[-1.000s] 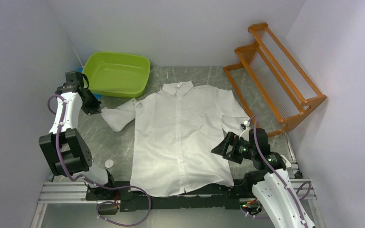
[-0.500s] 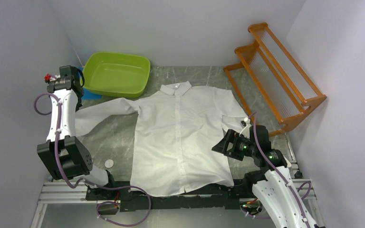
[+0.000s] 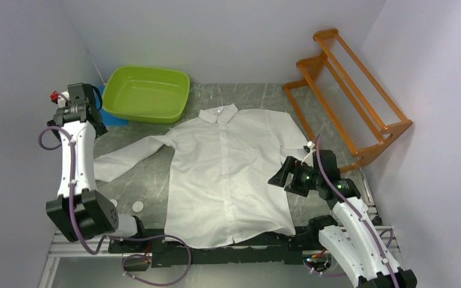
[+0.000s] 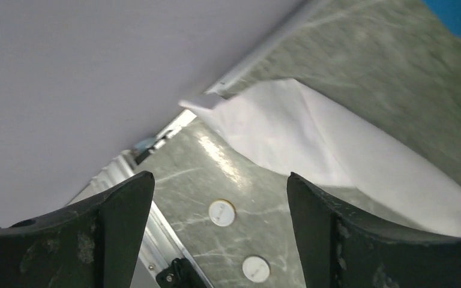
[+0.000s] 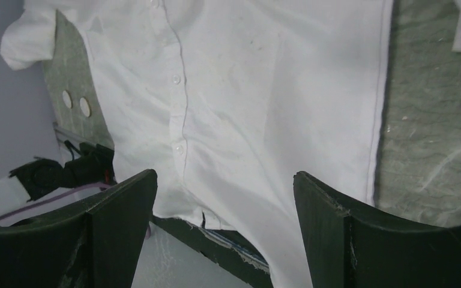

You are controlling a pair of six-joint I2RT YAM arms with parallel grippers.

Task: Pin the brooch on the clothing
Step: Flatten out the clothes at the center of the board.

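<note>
Shirt sleeve [image 3: 126,161] now dropped; left pincer [image 4: 219,179] spread, apparently empty.

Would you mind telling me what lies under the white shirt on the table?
The shirt lies spread on the grey marbled table, which shows around its edges; its near hem overlaps the black rail. Anything beneath the fabric is covered and cannot be seen.
</note>
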